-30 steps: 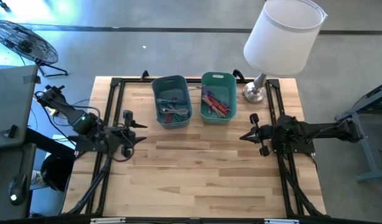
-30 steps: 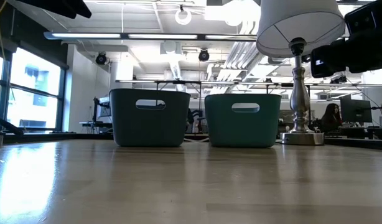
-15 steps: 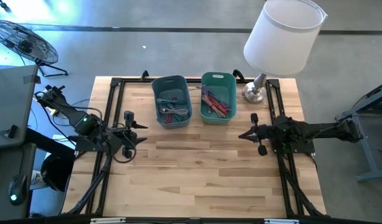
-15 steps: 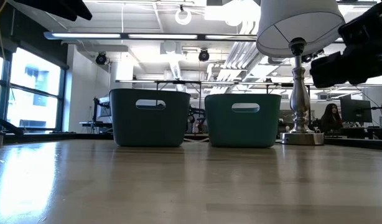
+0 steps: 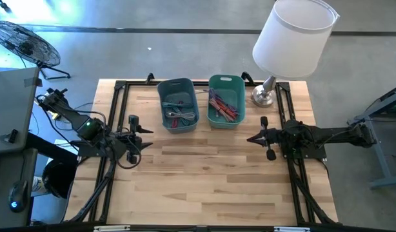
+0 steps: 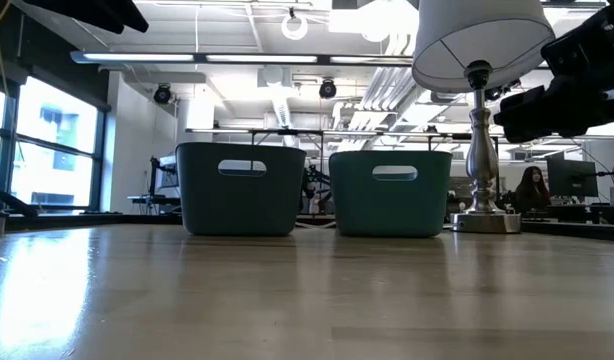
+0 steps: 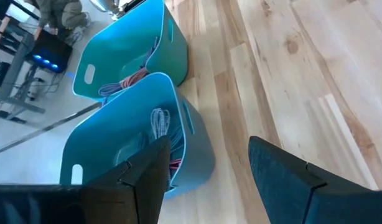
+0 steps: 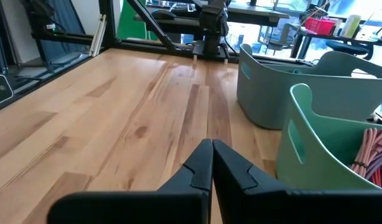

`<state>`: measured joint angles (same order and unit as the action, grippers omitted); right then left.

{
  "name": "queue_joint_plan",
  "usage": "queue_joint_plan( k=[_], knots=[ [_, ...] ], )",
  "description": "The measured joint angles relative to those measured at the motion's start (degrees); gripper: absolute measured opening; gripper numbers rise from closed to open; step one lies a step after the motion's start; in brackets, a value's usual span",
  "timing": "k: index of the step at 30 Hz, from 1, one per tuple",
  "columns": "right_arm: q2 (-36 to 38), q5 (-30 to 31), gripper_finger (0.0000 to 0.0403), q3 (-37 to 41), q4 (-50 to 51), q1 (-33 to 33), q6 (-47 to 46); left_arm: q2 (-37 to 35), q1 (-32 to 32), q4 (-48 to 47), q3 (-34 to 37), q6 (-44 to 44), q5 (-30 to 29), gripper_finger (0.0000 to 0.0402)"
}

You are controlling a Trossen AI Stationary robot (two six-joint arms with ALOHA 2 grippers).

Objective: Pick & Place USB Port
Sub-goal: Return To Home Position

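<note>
Two teal bins stand side by side on the table's far middle. The left bin (image 5: pixel 178 106) holds grey and white cables (image 7: pixel 158 121). The right bin (image 5: pixel 225 101) holds red and pink cables (image 8: pixel 372 149). Which of these is the USB port I cannot tell. My left gripper (image 7: pixel 206 174) hangs open above the table's left side, pointing slantwise down toward the bins, with nothing between its fingers. My right gripper (image 8: pixel 211 155) is shut on nothing, raised over the table's right side (image 5: pixel 249 138) and pointing toward the left.
A lamp with a white shade (image 5: pixel 293 35) stands on its metal base (image 5: pixel 263 96) at the far right corner, beside the right bin. Black frame rails (image 5: pixel 114 116) run along the table's left, right and far edges. Bare wood (image 5: pixel 204 180) fills the near half.
My right gripper has tipped its fingers a little downward while staying in place, still shut. The left gripper and the bins have kept still.
</note>
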<state>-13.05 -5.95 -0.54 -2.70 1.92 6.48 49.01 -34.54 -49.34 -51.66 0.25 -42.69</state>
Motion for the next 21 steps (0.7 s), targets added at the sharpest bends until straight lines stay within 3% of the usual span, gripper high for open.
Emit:
queue_joint_plan(
  k=[7,17,21],
  knots=[
    [2.76,-0.14,0.0,0.0,-0.02,-0.05,0.0,0.0,0.0,-0.02,0.0,-0.5,-0.17,0.0211],
    [12.94,-0.25,0.0,0.0,-0.23,-0.05,-0.02,0.0,0.0,-0.02,0.0,2.36,-0.34,0.0211],
    [12.57,-0.33,0.0,0.02,-1.94,-0.05,-0.04,-0.02,0.0,-0.04,0.0,3.92,-0.41,0.0211]
  ],
)
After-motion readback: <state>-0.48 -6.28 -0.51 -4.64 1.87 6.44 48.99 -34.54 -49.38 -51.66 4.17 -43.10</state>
